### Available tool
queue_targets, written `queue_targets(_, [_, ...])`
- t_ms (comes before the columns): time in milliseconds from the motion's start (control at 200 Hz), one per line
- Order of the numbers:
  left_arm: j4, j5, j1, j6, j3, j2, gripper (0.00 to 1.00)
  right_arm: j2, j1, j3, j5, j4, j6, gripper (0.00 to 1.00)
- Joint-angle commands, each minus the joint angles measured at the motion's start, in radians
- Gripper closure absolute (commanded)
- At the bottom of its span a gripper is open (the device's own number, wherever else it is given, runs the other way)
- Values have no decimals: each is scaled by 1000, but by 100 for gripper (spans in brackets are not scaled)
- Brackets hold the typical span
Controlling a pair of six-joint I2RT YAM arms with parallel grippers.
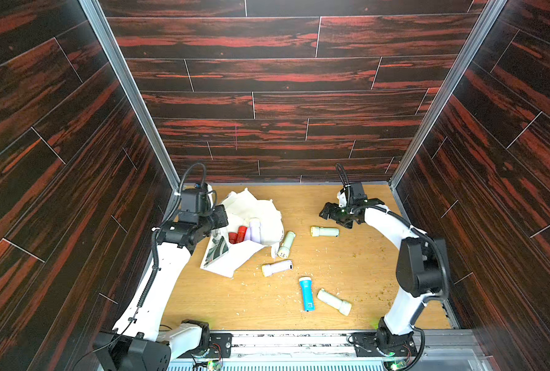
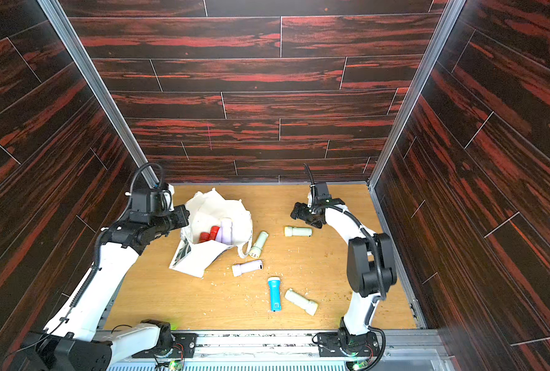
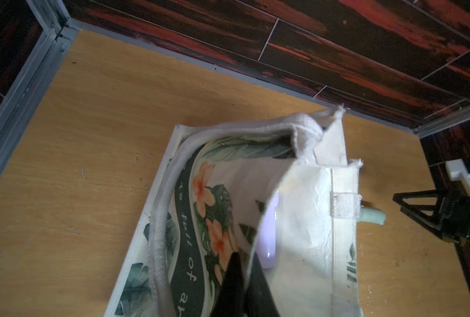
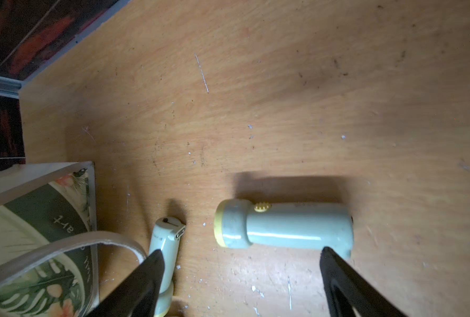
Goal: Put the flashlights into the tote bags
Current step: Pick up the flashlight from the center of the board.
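While the left fingers (image 1: 218, 229) pinch the left edge of the tote bag (image 1: 254, 208) and prop its mouth open, the right fingers (image 1: 326, 212) hang spread and empty over the counter (image 1: 363, 273); both top views agree. The bag sits at the far left of the counter and holds two red flashlights (image 1: 242, 233) and a lavender flashlight (image 1: 255, 228). Five lie loose: a pale green flashlight (image 1: 324, 231) just beside the right fingers, a second pale flashlight (image 1: 286, 245) against the bag, a white flashlight (image 1: 277, 268), a blue flashlight (image 1: 306, 294), and a cream flashlight (image 1: 334, 302) next to the blue. Left wrist: fingers (image 3: 235, 277) clenched on the cloth rim of the printed panel, lavender one (image 3: 266, 238) visible inside. Right wrist: fingers (image 4: 338, 274) wide apart, grasping nothing; the pale green flashlight (image 4: 283, 227) lies on its side just ahead, head toward the bag (image 4: 36, 219). My read: the step in hand is the reach for that one, roughly halfway through the job. The fingers look lined up along its length, so the next move likely needs a wrist turn to close across the barrel, then a descent, grip, lift and carry over the open mouth.
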Motion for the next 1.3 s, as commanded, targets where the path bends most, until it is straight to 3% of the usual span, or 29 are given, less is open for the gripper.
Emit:
queue_targets(0, [33, 52, 58, -48, -7, -27, 100, 69, -11, 66, -32, -50, -48, 10])
queue_targets(215, [34, 129, 133, -86, -11, 14, 100, 138, -14, 113, -45, -95, -74, 10])
queue_targets(566, [34, 152, 142, -84, -22, 19, 100, 204, -46, 120, -149, -93, -27, 6])
queue_targets(1298, [34, 194, 142, -82, -28, 31, 100, 127, -47, -23, -226, -35, -17, 6])
